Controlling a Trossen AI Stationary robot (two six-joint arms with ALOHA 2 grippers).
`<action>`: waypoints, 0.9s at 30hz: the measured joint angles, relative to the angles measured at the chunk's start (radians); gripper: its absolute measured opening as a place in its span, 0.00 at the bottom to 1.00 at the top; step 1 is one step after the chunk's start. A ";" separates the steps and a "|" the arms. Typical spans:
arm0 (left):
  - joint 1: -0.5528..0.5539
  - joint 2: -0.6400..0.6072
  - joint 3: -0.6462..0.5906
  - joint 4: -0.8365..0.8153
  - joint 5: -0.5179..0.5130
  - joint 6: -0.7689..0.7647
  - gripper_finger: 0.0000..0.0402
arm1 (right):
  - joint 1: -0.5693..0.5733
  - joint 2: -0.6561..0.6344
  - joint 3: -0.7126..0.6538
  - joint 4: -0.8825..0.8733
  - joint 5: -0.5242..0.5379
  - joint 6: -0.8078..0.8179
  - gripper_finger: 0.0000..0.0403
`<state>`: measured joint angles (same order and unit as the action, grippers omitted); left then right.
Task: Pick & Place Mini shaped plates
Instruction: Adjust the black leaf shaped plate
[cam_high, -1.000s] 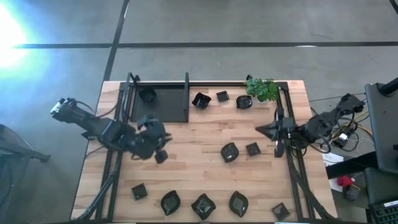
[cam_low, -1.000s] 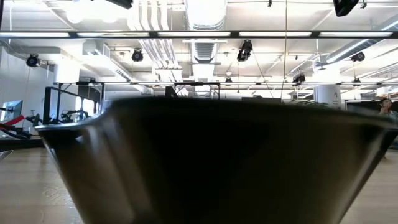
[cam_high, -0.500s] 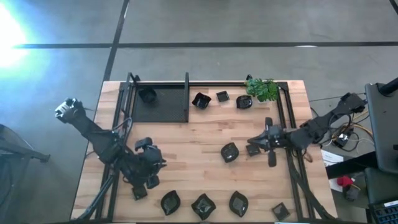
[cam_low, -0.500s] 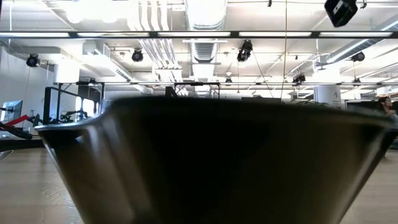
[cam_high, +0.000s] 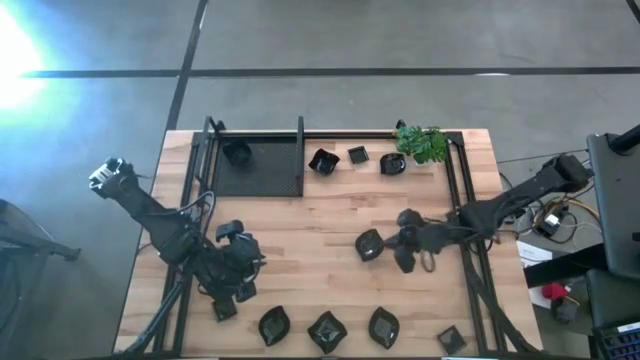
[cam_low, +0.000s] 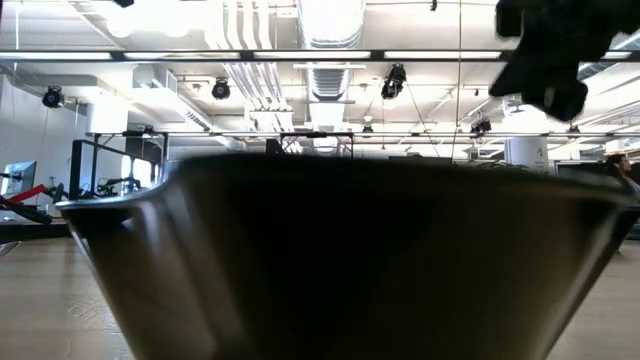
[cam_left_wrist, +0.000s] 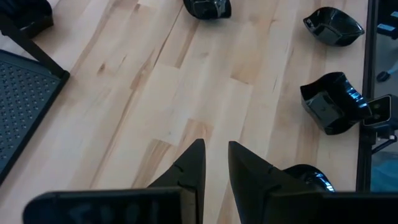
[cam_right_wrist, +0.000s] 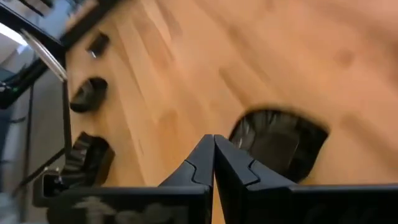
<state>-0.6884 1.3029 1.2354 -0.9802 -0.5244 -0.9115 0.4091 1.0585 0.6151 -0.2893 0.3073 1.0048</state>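
wooden table (cam_high: 320, 215) holds scattered glossy black mini shaped plates (cam_high: 369, 245), square and leaf-shaped.

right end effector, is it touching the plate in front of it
Cannot tell: in the right wrist view the shut right end effector overlaps the plate edge.

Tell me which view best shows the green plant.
High view: the green plant sits whole at the table's far edge, beside a small black dish. Neither wrist view shows it, and a dark dish fills the low view.
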 joint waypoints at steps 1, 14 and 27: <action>0.000 0.000 0.000 0.000 0.000 0.000 0.15 | -0.019 0.022 0.000 0.000 -0.043 0.025 0.02; 0.001 0.000 0.000 -0.019 -0.001 0.020 0.15 | -0.170 0.165 0.002 -0.093 -0.385 0.092 0.02; 0.001 0.000 0.000 -0.064 -0.001 0.021 0.15 | -0.182 0.324 0.011 -0.101 -0.437 0.137 0.02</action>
<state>-0.6876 1.3029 1.2354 -1.0446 -0.5255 -0.8906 0.2268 1.3827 0.6265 -0.3900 -0.1301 1.1421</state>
